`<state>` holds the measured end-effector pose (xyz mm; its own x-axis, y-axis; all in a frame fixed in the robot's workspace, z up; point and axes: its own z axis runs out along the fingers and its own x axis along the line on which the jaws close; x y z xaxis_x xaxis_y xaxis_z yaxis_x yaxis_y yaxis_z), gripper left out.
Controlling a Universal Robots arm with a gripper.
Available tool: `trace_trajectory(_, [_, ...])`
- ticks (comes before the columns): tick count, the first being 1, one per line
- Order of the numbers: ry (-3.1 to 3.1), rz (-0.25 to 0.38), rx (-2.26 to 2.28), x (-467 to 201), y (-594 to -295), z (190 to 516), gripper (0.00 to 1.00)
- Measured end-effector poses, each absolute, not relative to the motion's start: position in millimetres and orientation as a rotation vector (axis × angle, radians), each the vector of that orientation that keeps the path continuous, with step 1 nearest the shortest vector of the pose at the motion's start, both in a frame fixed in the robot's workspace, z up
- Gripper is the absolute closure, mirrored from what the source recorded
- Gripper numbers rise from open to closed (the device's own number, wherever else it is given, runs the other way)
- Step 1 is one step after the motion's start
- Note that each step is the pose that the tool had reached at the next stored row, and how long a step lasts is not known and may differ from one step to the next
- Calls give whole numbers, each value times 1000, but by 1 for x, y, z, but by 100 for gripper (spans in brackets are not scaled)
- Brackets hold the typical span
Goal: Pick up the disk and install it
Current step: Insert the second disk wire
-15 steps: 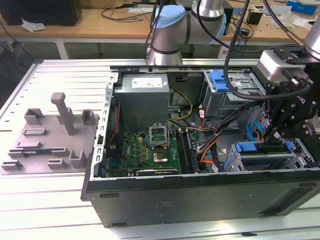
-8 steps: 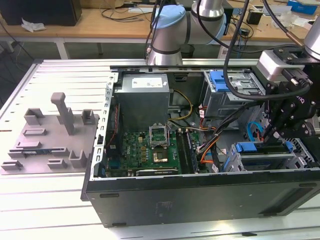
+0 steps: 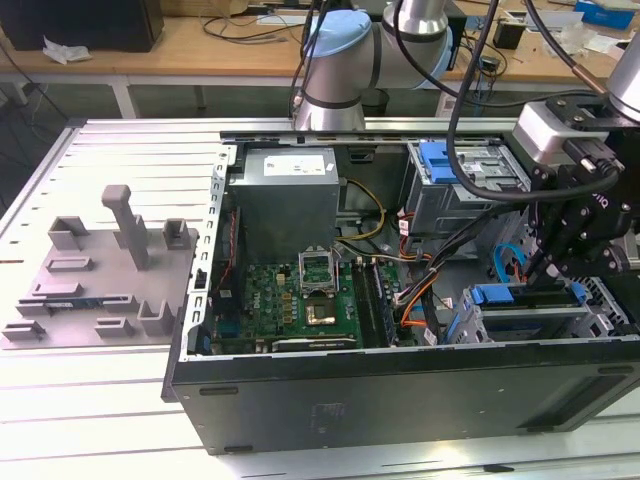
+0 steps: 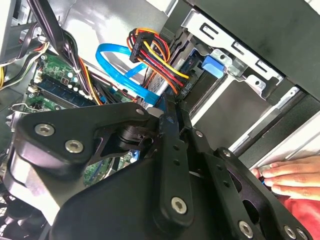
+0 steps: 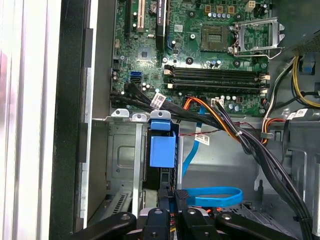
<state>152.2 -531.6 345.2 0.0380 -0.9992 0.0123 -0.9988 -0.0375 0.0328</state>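
One black two-fingered gripper (image 3: 550, 268) of the grey robot arm (image 3: 345, 60) hangs over the near right corner of the open black computer case (image 3: 400, 390), fingers closed on the edge of the disk. The flat silver disk with blue plastic side rails (image 3: 530, 322) lies in the near right metal drive bay (image 5: 122, 155). In the first wrist view, a small square blue plastic latch (image 5: 162, 149) sits just beyond the fingertips, with the green motherboard (image 5: 200, 55) farther on. In the second wrist view, a person's hand (image 4: 287, 175) is beside the case.
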Motion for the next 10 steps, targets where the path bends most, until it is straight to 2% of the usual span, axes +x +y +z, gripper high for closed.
trace_trajectory(10, [-2156, -19, 2239, 152, -532, 345, 84])
